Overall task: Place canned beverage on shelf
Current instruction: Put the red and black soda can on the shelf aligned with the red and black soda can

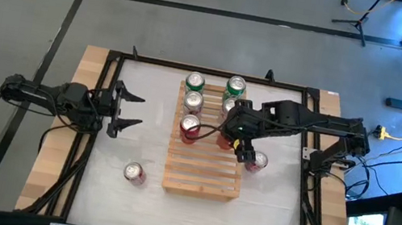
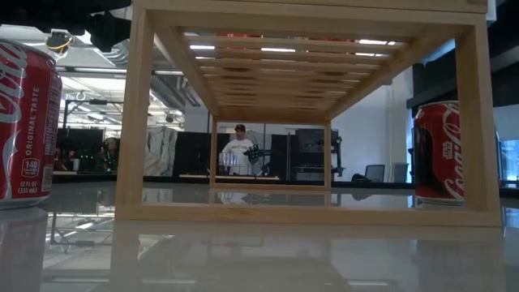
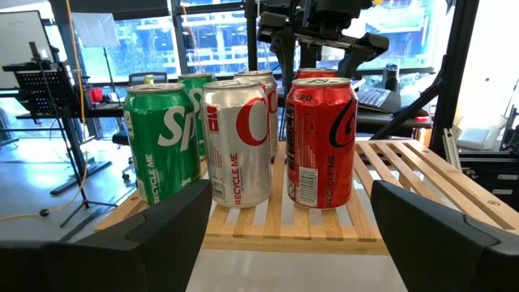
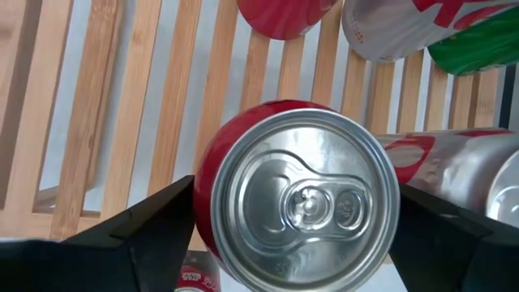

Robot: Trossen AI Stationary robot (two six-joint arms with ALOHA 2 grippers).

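The shelf, a pale slatted rack, lies mid-table. Several cans stand on its far half: two green, two silver and a red one; they also show in the left wrist view. My right gripper reaches over the shelf, tipped steeply down, shut on another red can, whose top shows behind the front red can. My left gripper waits open at the table's left, level, facing the shelf. My right gripper pinches the red can's side wall between its two fingers, one on each side, just below the rim. The fingers come from above, slanting down from the table's right. The can stands upright over the slats; whether its base rests on them is hidden.
One red can stands on the white tabletop left of the shelf, another right of it. The shelf's near half is bare. A person stands in the room beyond.
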